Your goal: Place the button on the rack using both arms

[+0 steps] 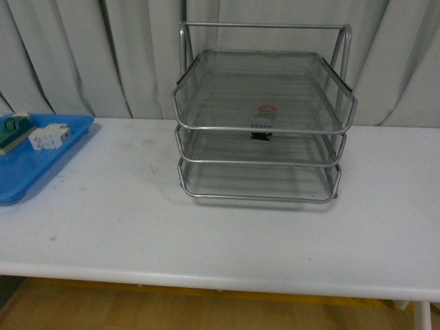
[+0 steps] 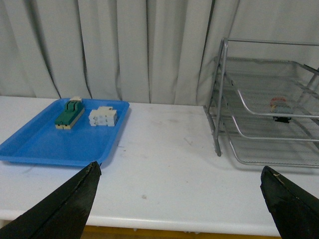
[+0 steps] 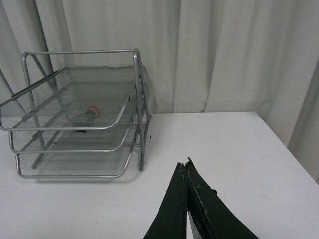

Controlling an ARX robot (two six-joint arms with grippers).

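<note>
The small red-capped push-button with a black body [image 1: 264, 121] lies inside the silver three-tier wire-mesh rack [image 1: 261, 69] at the far middle of the white bench [image 1: 137, 206]. The left pincer [image 2: 182, 204] hovers high over the bench, fingers spread wide and empty; the right pincer [image 3: 185, 172] hovers right of the rack, fingers pressed together, holding nothing. A flat blue plastic tray [image 1: 27, 172] sits far left.

No text, label, brand or number can be read anywhere here.

Lab-like test setup, plain white table [image 1: 220, 227], grey curtain backdrop [image 1: 62, 55], blue parts tray [image 1: 34, 165]
</note>
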